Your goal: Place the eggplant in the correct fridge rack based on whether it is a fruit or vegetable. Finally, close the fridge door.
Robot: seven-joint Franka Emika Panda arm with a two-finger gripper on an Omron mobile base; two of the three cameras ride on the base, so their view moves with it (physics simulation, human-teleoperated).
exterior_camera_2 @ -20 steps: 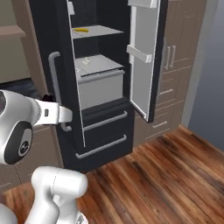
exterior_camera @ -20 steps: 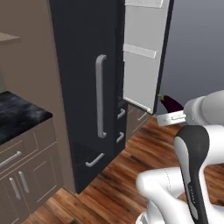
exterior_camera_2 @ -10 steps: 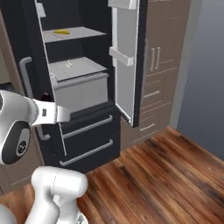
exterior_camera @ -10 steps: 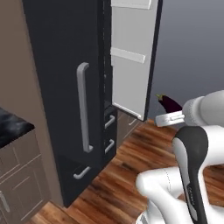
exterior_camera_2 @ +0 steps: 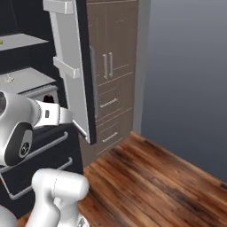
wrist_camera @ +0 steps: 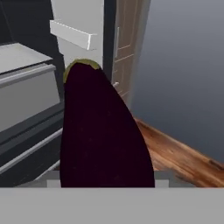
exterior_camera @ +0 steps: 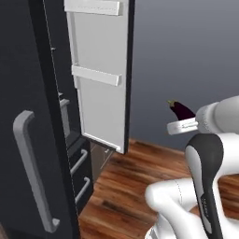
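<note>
Fingers clamped on eggplant (exterior_camera: 182,109), held in air right of open fridge door (exterior_camera: 100,74), stem tip pointing twd the door.

Soft, even light is falling without glare; shadows are staying faint. The eggplant (wrist_camera: 103,131) is looming dark and blurry at 6 o'clock.

My hand view: eggplant (wrist_camera: 103,135) blocks the middle, its lower end cut by the bottom band, so fingertips hidden. Fridge door (exterior_camera: 100,70) runs off top edge in left base view. Right base view: fridge rack (exterior_camera_2: 24,80) cut at left edge, partly behind arm.
</note>
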